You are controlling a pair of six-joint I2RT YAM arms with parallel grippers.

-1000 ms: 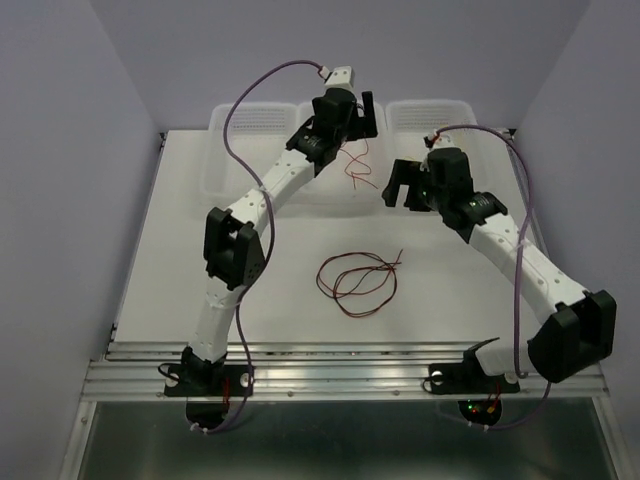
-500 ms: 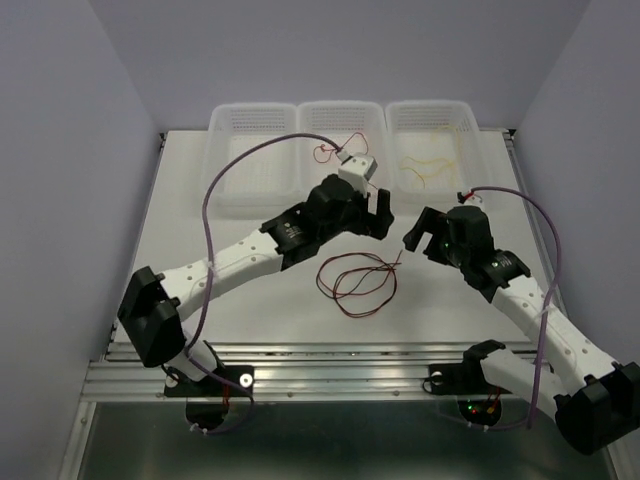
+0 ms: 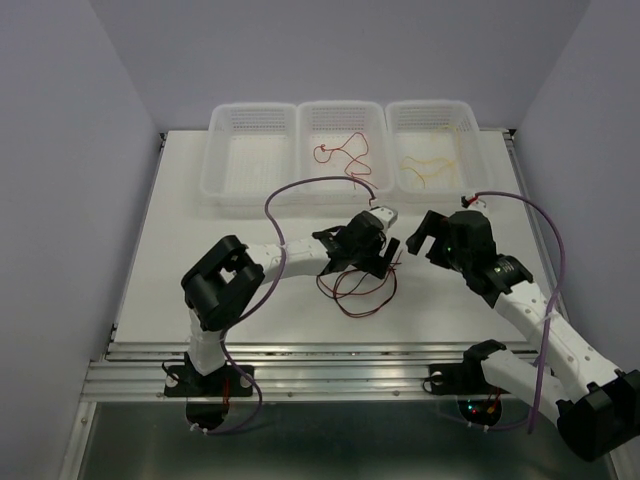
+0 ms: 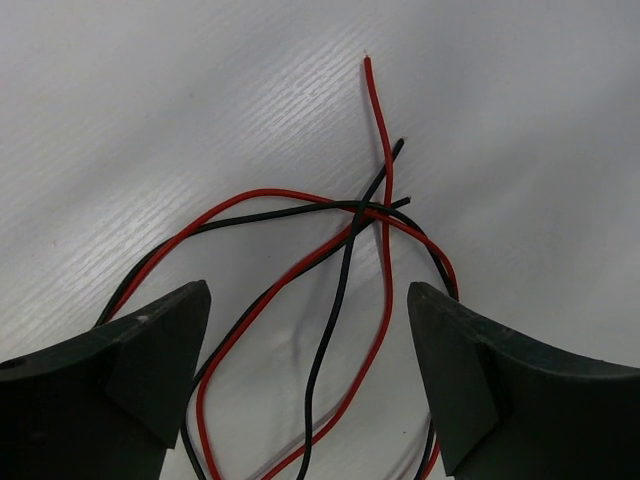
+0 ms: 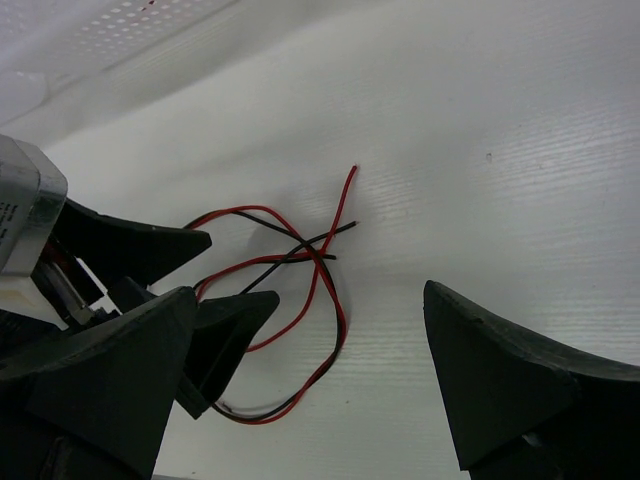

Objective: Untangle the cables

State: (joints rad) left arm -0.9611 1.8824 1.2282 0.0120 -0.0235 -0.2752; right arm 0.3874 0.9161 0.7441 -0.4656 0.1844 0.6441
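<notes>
A tangle of thin red and black cables (image 3: 356, 286) lies in loose loops on the white table. My left gripper (image 3: 376, 262) hangs low over the tangle's far right part, open and empty. In the left wrist view the red cable (image 4: 385, 130) and the black cable (image 4: 335, 290) cross between its spread fingers, with the left gripper (image 4: 308, 300) just above them. My right gripper (image 3: 424, 236) is open and empty to the right of the tangle. In the right wrist view the crossed cable ends (image 5: 333, 222) lie ahead of the right gripper (image 5: 310, 295), and the left gripper's fingers (image 5: 235, 315) show at the left.
Three white baskets stand along the far edge. The left basket (image 3: 213, 150) holds nothing I can see. The middle basket (image 3: 340, 104) holds a red cable (image 3: 340, 156). The right basket (image 3: 430, 103) holds a yellow cable (image 3: 424, 166).
My left arm has swung from the middle basket down to the tangle, leaving a red cable in that basket. My right arm has drawn back towards the near right.
</notes>
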